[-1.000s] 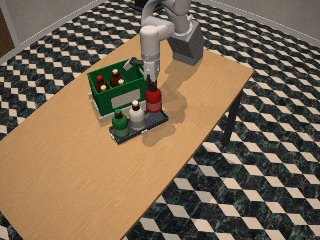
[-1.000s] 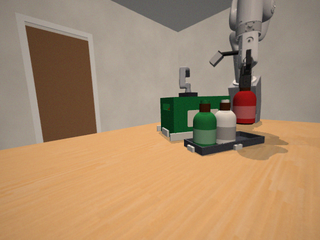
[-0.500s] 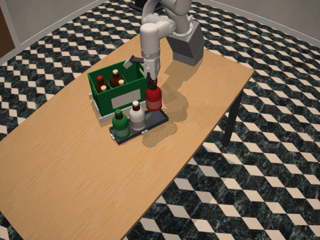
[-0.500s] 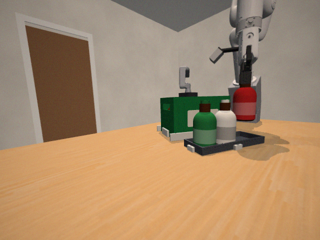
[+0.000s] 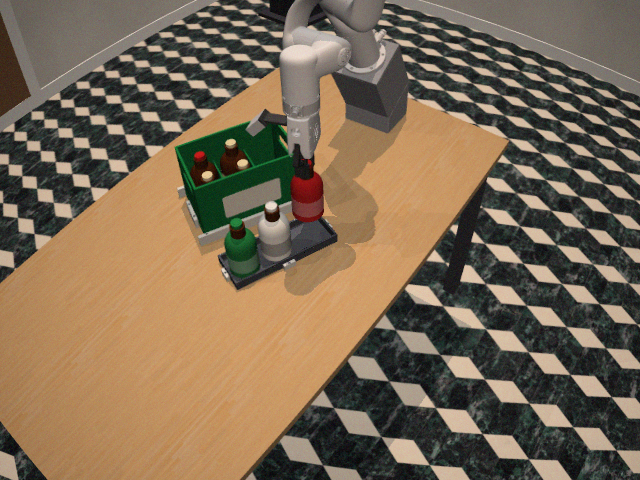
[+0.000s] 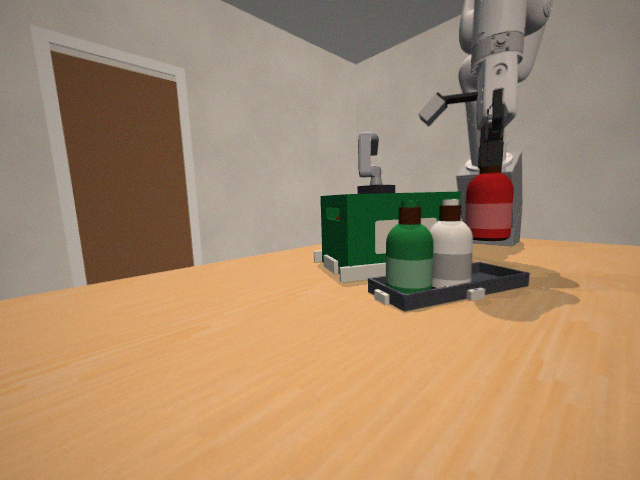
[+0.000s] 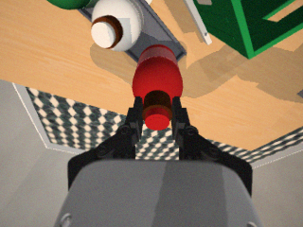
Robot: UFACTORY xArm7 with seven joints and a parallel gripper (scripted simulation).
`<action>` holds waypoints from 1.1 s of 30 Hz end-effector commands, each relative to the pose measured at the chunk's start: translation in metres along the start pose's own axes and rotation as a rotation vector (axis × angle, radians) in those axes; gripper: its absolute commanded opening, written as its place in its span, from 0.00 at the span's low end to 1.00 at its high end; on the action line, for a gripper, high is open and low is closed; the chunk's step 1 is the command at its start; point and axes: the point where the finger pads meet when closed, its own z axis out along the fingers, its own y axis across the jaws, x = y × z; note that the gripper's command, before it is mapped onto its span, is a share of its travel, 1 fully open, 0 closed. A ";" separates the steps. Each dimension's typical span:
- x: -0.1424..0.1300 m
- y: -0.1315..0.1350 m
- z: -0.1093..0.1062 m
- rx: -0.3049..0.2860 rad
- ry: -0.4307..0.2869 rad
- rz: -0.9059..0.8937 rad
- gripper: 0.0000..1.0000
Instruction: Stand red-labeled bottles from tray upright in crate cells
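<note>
The red bottle (image 5: 307, 193) (image 6: 489, 204) (image 7: 157, 78), brown-necked and pale-banded, hangs upright above the tray (image 5: 330, 237) (image 6: 439, 297) (image 7: 177, 40); green (image 5: 241, 253) (image 6: 409, 253) (image 7: 66, 2) and white (image 5: 274, 235) (image 6: 451, 248) (image 7: 130, 21) bottles stand upright on it, near the level green crate (image 5: 206, 209) (image 6: 356, 227) (image 7: 243, 33).

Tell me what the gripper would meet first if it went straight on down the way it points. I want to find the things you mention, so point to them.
Probably the dark tray (image 5: 330, 238) (image 6: 498, 290) (image 7: 179, 53), with the held red bottle's base landing first; depth is unclear.
</note>
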 end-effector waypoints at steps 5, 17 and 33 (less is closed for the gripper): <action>0.000 -0.002 -0.001 0.004 0.001 0.000 0.00; 0.000 -0.002 -0.002 0.004 0.001 0.000 0.00; 0.000 -0.002 -0.013 0.004 0.001 0.000 0.00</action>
